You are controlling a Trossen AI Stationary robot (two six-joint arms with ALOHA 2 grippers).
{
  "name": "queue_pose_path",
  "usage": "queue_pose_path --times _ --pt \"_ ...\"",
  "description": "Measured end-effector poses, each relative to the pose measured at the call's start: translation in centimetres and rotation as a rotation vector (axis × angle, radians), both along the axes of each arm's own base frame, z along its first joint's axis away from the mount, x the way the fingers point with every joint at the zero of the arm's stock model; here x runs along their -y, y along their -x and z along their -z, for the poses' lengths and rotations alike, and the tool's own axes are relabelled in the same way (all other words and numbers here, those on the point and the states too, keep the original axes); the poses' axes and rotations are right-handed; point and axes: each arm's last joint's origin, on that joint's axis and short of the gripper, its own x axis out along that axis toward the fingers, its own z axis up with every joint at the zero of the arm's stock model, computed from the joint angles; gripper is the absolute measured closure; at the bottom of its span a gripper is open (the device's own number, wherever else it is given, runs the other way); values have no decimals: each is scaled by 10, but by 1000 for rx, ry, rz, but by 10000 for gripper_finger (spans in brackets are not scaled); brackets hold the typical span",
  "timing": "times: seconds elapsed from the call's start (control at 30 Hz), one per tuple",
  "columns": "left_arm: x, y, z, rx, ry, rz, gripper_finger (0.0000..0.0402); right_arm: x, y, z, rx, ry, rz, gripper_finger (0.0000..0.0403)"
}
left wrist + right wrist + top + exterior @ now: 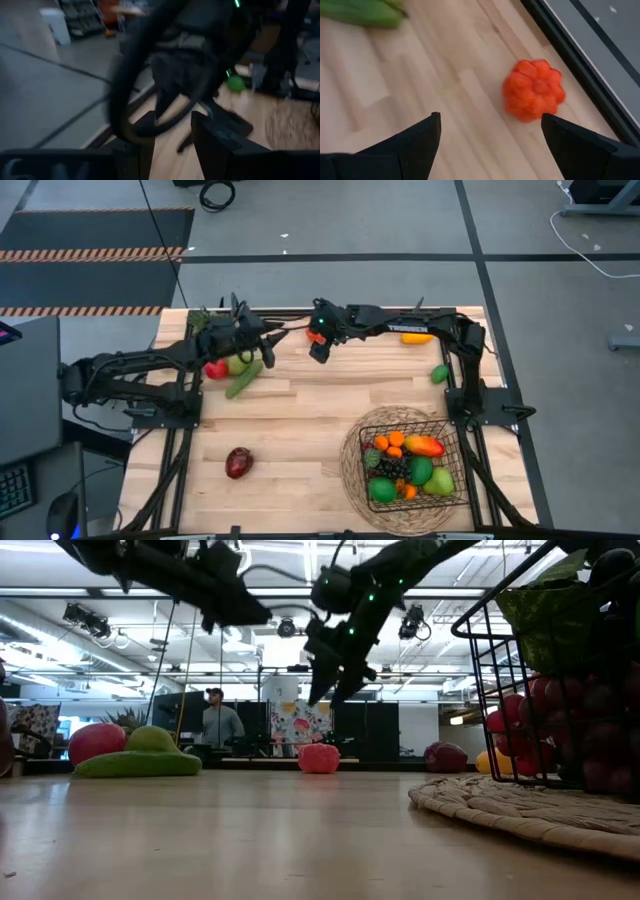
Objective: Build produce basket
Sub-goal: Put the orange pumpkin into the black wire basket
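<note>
Up at the far edge of the light wooden table (300,420), well apart from the black wire-grid basket (452,442) of toy produce (405,468), the right gripper (487,130) hangs wide open above a small ridged orange-red pumpkin (534,90), while the left gripper (268,338) nearby is narrow.

Bare wood mid-table (300,420), cucumber (243,382) (far-left), basket (452,442) blocking right

Black wire basket (452,442), wooden table (300,430)
</note>
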Motion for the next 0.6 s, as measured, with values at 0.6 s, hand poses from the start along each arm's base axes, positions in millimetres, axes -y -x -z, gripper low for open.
queue_pose_path --times 0.6 --pt "-41 24 3 -46 -76 40 269 46 0 9 149 -31 226 55"
